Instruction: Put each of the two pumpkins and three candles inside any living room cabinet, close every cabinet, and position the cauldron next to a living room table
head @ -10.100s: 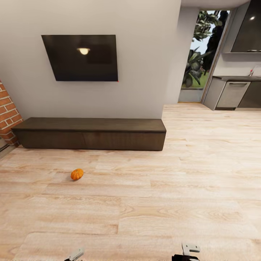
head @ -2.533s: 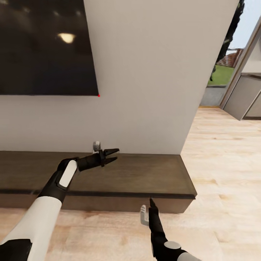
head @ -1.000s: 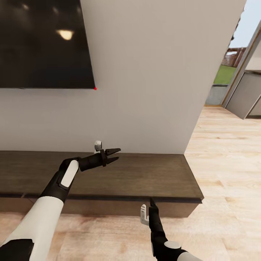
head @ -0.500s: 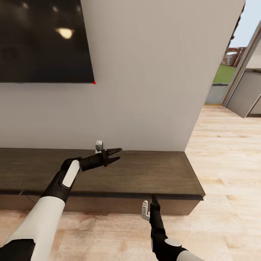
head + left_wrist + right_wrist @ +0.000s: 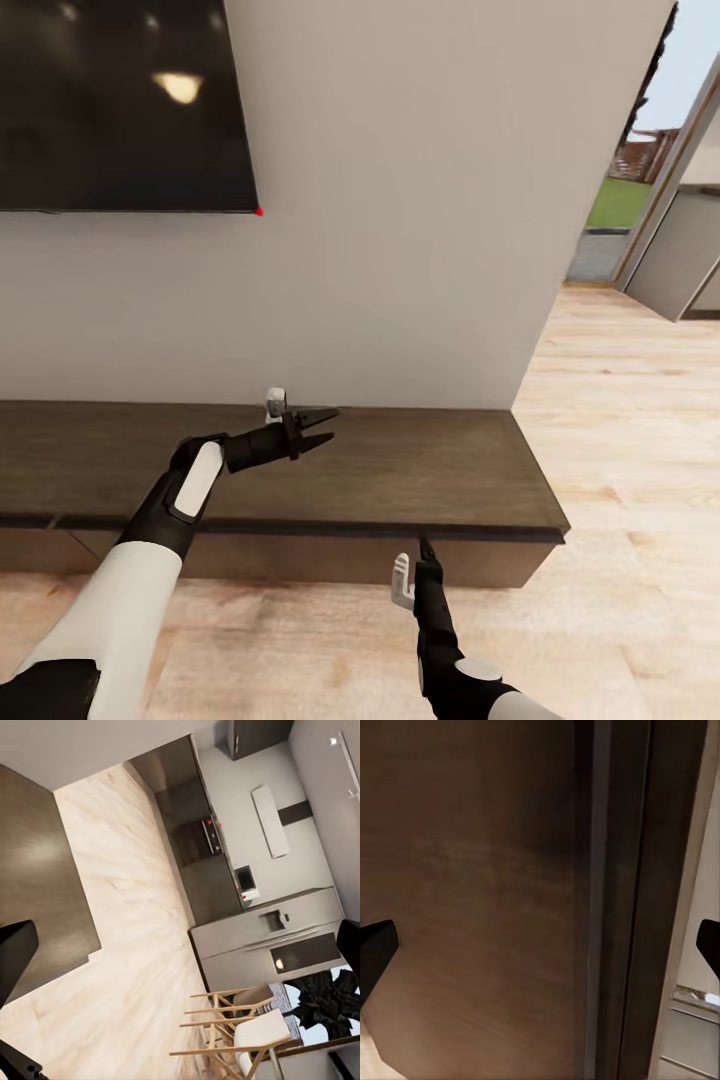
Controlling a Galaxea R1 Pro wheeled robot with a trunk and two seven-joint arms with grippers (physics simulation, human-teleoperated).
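Head view is being lit evenly & pretty bright, w/ flat sim lighting on the pale wall [image 5: 400, 200]. A warm ceiling lamp is being mirrored as a soft glare spot on the black screen [image 5: 120, 100]. Daylight is being let in thru the doorway [image 5: 625, 180] at far right, slightly blown out. Only a faint shadow is being cast under the cabinet [image 5: 400, 470] top edge. Straight lines are being bent a bit twd the edges. Right wrist view is being kept dim & brownish, slightly soft close up. Left wrist view is being rendered brighter, reasonably sharp.
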